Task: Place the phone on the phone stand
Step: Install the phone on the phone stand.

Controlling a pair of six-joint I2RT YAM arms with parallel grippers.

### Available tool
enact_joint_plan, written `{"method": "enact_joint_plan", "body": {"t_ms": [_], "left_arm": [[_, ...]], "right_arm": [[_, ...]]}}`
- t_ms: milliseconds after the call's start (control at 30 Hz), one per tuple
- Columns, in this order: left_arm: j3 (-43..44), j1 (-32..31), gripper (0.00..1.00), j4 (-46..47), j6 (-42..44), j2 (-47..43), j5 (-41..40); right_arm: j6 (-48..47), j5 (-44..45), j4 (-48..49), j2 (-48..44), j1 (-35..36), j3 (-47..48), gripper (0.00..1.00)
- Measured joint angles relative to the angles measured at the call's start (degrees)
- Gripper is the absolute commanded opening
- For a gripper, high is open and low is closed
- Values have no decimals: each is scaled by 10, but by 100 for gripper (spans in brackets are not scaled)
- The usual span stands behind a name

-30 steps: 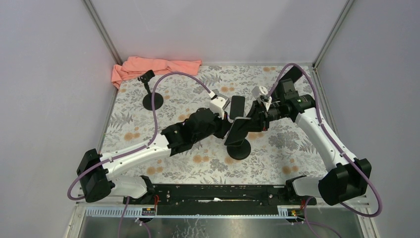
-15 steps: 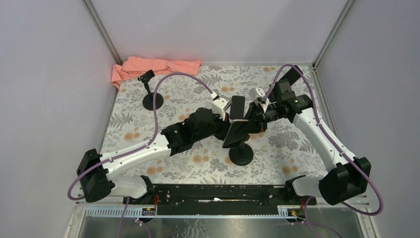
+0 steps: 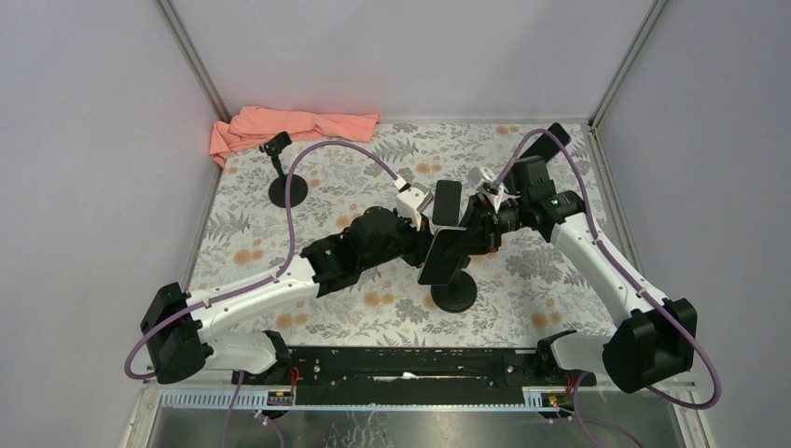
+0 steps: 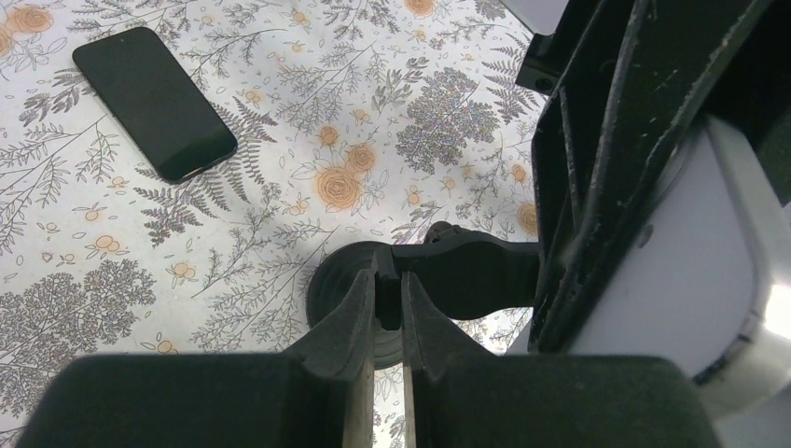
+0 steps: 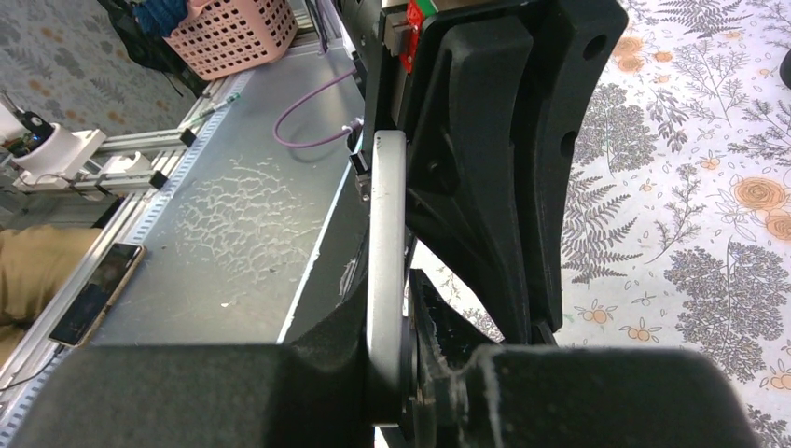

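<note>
**Item 1, left pincer** (image 4: 389, 287): closed on the thin neck of the stand (image 4: 466, 275), over its round base. The fingers are nearly together with the neck pinched between them. I treat this as my anchor.

**Item 2, right pincer** (image 5: 387, 327): closed edge-on over a grey-backed phone (image 5: 387, 205) at the stand's head. The phone runs up the middle of the right wrist view.

**Item 3, stand:** upright at the centre of the top view, base on the counter (image 4: 280, 140), with both pincers at it.

**Item 4, another phone** (image 4: 154, 103): lying flat on the counter, dark face up, at the upper left of the left wrist view. In the top view it sits just above the stand's head. It is not on the stand.

**Step in hand, as I judge it:** setting the phone in my right pincer on the stand. To do it well:
- I grip the neck firmly so the base neither skates nor tips.
- I bring the phone slowly onto the stand's head, with no sideways pull.
- I leave it seated on the head so that it will not slide off.
- I release the phone first, then the neck.

**Item 5, outlying:** second stand (image 3: 284, 182) and pink cloth (image 3: 289, 126), at the upper left of the top view, well apart. Neither is needed.
</note>
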Motion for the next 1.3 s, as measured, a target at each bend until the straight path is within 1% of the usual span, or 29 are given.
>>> {"method": "enact_joint_plan", "body": {"t_ms": [133,300,567,800,933,1033,1167,1300], "left_arm": [[-2,0,0,4,1,0,2],[-2,0,0,4,4,0,11],[-2,1,0,4,4,0,16],[-2,1,0,7,4,0,16],[-2,0,0,7,5,0,16],[0,-2,0,8,10,4,16],[17,-2,0,1,27,17,16],[36,-1,0,-9,48,33,14]], "right_arm": [[36,-14,37,-5,-12,-12,0],[61,-27,59,-7,-31,-23,0],[72,-35,70,-7,-38,-29,0],[72,-42,66,-7,-63,-36,0],[63,-37,49,-7,-66,-38,0],[42,-30,18,-3,-66,-37,0],[14,-17,-33,12,-67,-30,0],[3,-8,-59,26,-70,-20,0]]}}
